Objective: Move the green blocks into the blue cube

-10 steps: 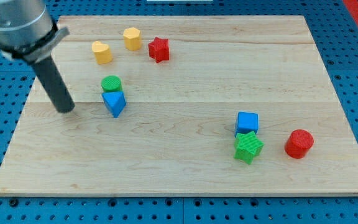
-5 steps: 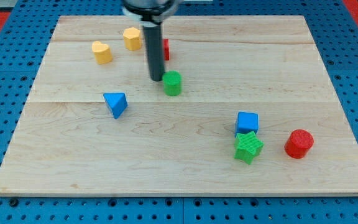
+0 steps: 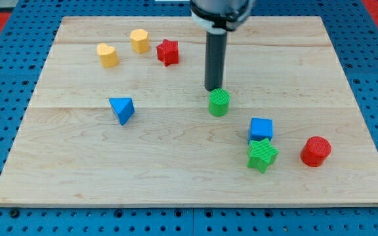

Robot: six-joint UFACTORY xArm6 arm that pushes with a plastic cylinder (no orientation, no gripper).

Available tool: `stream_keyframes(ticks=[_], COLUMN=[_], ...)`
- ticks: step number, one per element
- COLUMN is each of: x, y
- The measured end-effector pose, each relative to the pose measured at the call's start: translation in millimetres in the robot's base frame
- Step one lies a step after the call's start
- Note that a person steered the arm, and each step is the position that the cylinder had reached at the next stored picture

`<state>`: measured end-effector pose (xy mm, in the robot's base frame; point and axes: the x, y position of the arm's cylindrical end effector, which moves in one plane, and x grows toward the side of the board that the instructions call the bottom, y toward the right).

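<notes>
A green cylinder point(image 3: 219, 103) stands near the board's middle. My tip point(image 3: 212, 89) is right above it in the view, touching or nearly touching its top-left side. The blue cube point(image 3: 261, 128) sits lower right of the cylinder, a short gap away. A green star block point(image 3: 262, 155) lies just below the blue cube, touching it.
A blue triangular block point(image 3: 122, 109) lies at the left. A red star point(image 3: 168, 52), a yellow hexagonal block point(image 3: 139, 40) and a yellow heart-like block point(image 3: 108, 55) sit at the top left. A red cylinder point(image 3: 316, 151) stands at the right. The wooden board point(image 3: 176, 177) ends on blue pegboard.
My tip has swept from the left to the middle, pushing the green cylinder away from the blue triangle, right and down toward the blue cube. Other blocks have not moved.
</notes>
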<state>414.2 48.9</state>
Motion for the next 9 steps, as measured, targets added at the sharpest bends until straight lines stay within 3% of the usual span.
stream_keyframes(ticks=[1,2,3,4,5,7,8,9], x=[25,17,43,57,55,-9,13,42], y=[30,4,-6,60,-12,-165,-204,-130])
